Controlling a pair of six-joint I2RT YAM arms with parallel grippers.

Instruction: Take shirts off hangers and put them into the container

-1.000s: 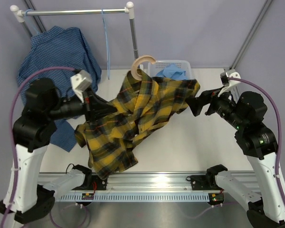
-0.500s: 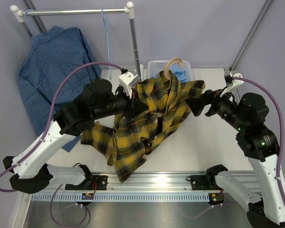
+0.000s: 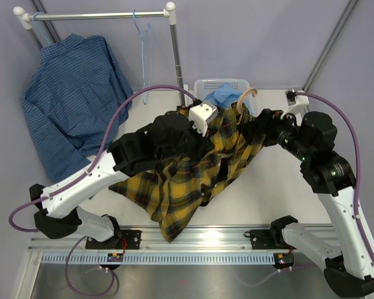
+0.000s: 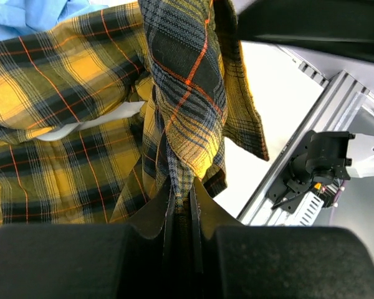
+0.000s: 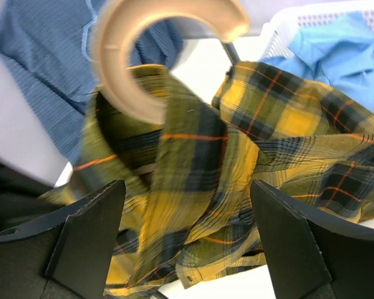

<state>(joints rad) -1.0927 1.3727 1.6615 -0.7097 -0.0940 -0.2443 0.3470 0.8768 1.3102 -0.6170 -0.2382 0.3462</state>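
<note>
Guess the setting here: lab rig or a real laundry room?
Probably a lab robot cell: plain grey enclosure walls, a slotted aluminium mounting rail, and a small white-and-metal garment rack staged with a dark blue checked shirt.

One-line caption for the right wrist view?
Right gripper, jaws open, faces tan wooden hanger hook rising from yellow-and-black plaid shirt; white plastic basket beyond.
</note>
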